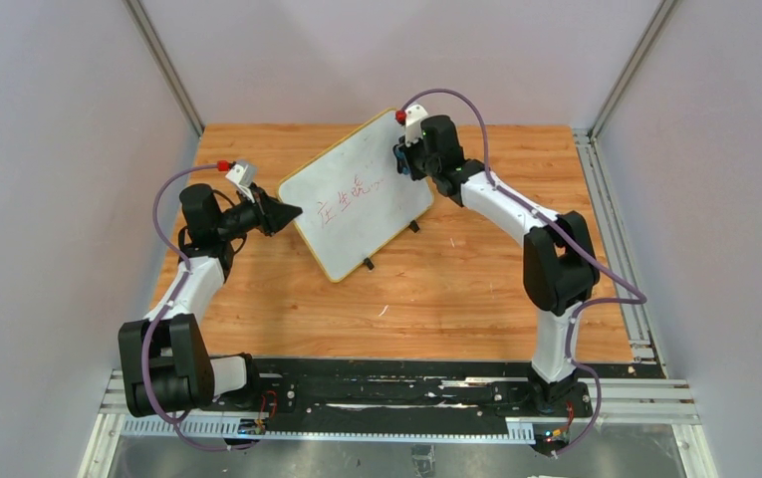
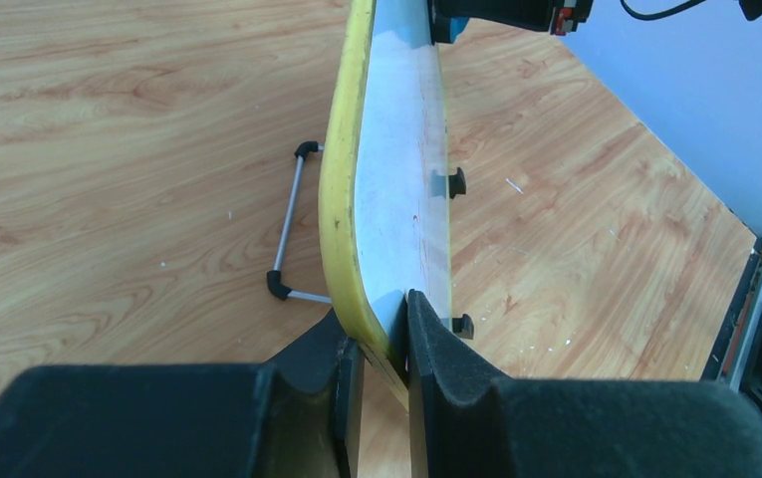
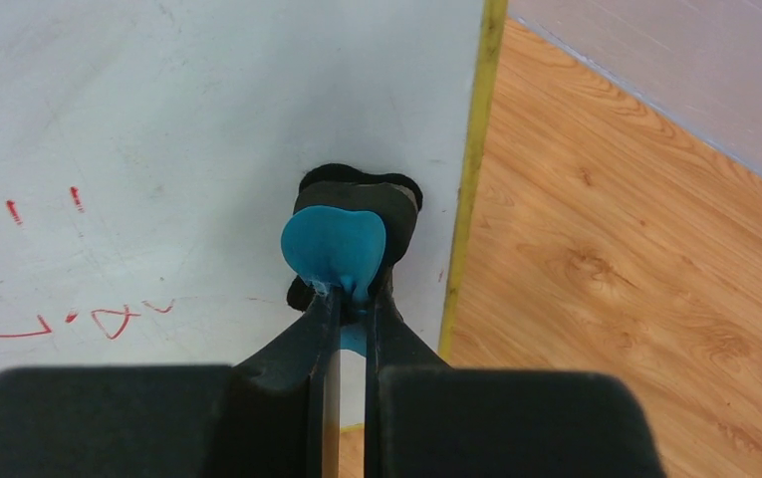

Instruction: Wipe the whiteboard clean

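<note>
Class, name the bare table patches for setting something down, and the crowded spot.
Free: wooden tabletop between the yellow-rimmed white whiteboard and the black base rail; also right of the right arm. Crowded: whiteboard ends, at left pincer and right pincer.

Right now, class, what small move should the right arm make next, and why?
Probably sweep the eraser, held by the right gripper, across the whiteboard toward the red writing; the marks are unerased, and the left gripper clamps the whiteboard steady.

Red handwritten characters [image 1: 343, 198] on the whiteboard [image 1: 365, 237] — fairly large, readable as 庄生晓, then a few loose strokes
</note>
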{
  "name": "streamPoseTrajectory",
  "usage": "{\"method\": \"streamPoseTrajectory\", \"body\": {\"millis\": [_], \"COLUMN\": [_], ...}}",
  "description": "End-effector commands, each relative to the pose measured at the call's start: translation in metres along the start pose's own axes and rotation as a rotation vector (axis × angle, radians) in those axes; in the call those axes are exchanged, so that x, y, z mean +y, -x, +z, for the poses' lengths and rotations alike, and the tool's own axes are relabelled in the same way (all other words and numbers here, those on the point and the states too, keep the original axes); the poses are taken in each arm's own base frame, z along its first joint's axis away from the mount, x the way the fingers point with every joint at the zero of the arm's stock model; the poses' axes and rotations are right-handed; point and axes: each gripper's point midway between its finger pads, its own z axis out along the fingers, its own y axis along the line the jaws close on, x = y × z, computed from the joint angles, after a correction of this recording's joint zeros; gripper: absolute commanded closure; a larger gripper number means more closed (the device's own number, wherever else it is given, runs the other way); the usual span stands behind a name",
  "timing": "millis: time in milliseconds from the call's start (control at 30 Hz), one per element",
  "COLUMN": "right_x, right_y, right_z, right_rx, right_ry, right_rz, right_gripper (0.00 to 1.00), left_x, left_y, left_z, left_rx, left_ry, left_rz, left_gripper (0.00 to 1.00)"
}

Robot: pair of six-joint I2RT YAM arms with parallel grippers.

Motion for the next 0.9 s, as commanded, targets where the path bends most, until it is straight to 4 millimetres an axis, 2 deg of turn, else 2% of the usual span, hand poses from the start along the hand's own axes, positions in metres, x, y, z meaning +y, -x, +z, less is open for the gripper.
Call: {"method": "streamPoseTrajectory", "body": {"millis": [0, 267, 333, 400, 533, 633, 733, 867], "right_x": [0.047, 0.128, 0.141, 0.144, 0.129, 0.109, 0.08, 0.027], "right_y": [0.003, 0.014, 0.016, 0.015, 0.009, 0.006, 0.006, 0.001], "right_z": [-0.009, -0.02, -0.022, -0.02, -0.012, -0.009, -0.005, 0.004], "right_rx": [-0.027, -0.062, -0.071, -0.072, -0.048, -0.034, -0.025, -0.002], "right_ry": [0.092, 0.232, 0.25, 0.247, 0.191, 0.143, 0.083, 0.001], "right_rz": [0.024, 0.003, -0.008, -0.019, -0.052, -0.065, -0.063, -0.022], "right_gripper": [0.99, 0.99, 0.99, 0.99, 0.99, 0.99, 0.99, 0.99], "left_x": [0.013, 0.012, 0.012, 0.013, 0.012, 0.012, 0.012, 0.012], "left_y": [-0.011, -0.009, -0.009, -0.011, -0.011, -0.011, -0.011, -0.01], "left_z": [-0.001, -0.001, -0.001, -0.001, -0.002, -0.001, -0.001, -0.001], "left_rx": [0.03, 0.028, 0.028, 0.03, 0.03, 0.032, 0.032, 0.031], "left_ry": [0.035, 0.032, 0.031, 0.031, 0.032, 0.031, 0.029, 0.028], "left_rz": [0.1, 0.102, 0.101, 0.096, 0.099, 0.096, 0.096, 0.098], "left_gripper": [1.0, 1.0, 1.0, 1.0, 1.0, 1.0, 1.0, 1.0]}}
